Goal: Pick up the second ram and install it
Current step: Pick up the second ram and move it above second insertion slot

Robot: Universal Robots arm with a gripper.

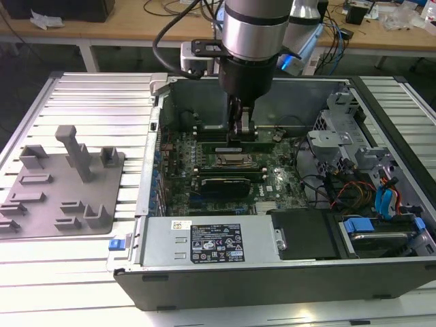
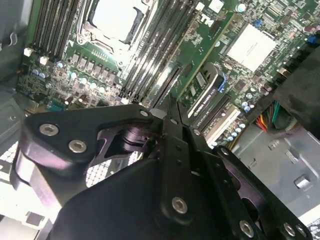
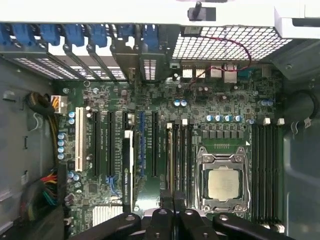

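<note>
Pincer (image 1: 242, 133) pinches the second ram (image 1: 259, 145) (green stick); both low over the motherboard (image 1: 276, 184).

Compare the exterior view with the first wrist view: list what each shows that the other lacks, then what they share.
Exterior view's own: the arm reaching down into the open computer case, the grey holder plate on the exterior view's left, the labelled power supply and the workbench behind. First wrist view's own: a straight-down look at the expansion slots, the blue bracket latches and the mesh grille. Shared: the motherboard, the processor socket, and the gripper low over the memory slots beside it.
</note>
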